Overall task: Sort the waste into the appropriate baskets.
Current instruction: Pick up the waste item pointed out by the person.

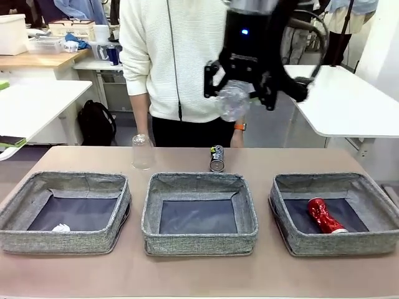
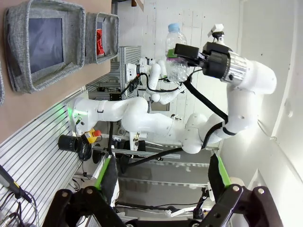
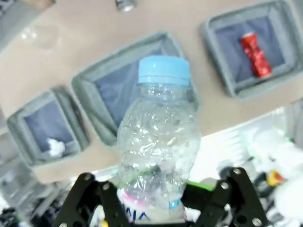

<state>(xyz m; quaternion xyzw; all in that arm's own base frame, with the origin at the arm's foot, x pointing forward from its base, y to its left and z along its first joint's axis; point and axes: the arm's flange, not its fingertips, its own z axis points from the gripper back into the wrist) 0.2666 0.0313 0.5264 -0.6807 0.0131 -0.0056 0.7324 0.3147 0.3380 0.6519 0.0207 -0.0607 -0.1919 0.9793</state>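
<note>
High over the table's near side, my right gripper [image 1: 240, 90] is shut on the clear bottle [image 1: 232, 103], its blue cap [image 3: 164, 71] pointing toward the far side. In the right wrist view that gripper [image 3: 158, 201] clamps the bottle [image 3: 158, 142] near its pink label. A white paper ball [image 1: 60, 228] lies in the left basket [image 1: 62, 240]. The right basket [image 1: 336, 244] contains a red crushed can [image 1: 325, 216]. A dark can [image 1: 217, 158] and an upturned clear cup [image 1: 142, 151] stand on the table behind the baskets. My left gripper [image 2: 163, 189] is open, holds nothing and faces the right arm.
A person in a white sweater [image 1: 168, 56] stands at the table's far edge, behind the cup and can. White tables stand farther back on both sides. Bare tabletop [image 1: 187, 274] runs along the near edge in front of the baskets.
</note>
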